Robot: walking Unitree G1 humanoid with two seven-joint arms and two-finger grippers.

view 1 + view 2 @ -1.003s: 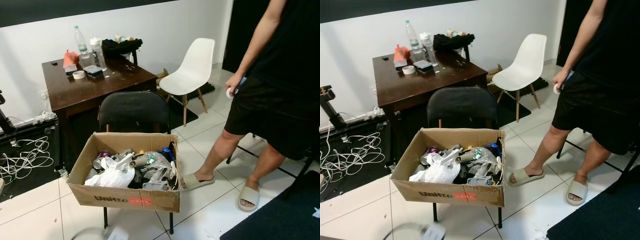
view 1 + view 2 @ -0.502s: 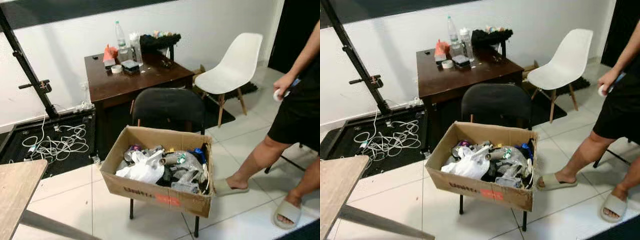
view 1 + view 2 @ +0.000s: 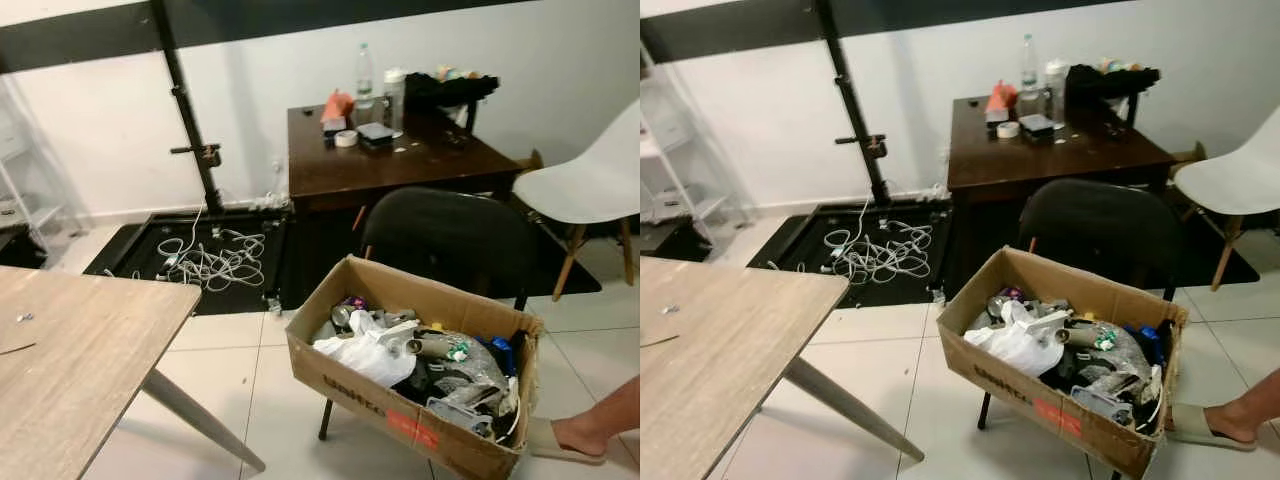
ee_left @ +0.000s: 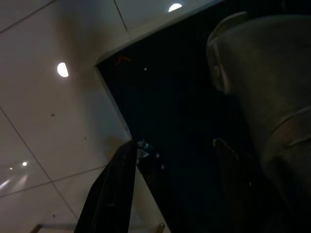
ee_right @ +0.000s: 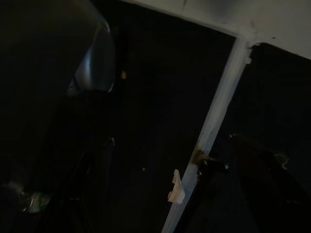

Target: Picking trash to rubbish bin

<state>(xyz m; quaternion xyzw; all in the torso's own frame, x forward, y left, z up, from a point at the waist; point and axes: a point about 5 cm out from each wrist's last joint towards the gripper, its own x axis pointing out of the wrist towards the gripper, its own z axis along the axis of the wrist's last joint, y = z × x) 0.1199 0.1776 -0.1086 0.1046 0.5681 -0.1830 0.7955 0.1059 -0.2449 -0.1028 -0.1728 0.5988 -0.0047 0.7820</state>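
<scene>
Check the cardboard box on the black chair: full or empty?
Full. The brown cardboard box is heaped near its rim with trash: a white plastic bag, cans and crumpled wrappers.

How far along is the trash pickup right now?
Done so far: the cardboard box on the black chair already holds a white plastic bag, cans and wrappers. In hand: both wrist views are too dark to make out anything held, with the left hand hanging over floor tiles. Possibly left: a small pale scrap on the dark floor beside a pale strip of floor.
</scene>
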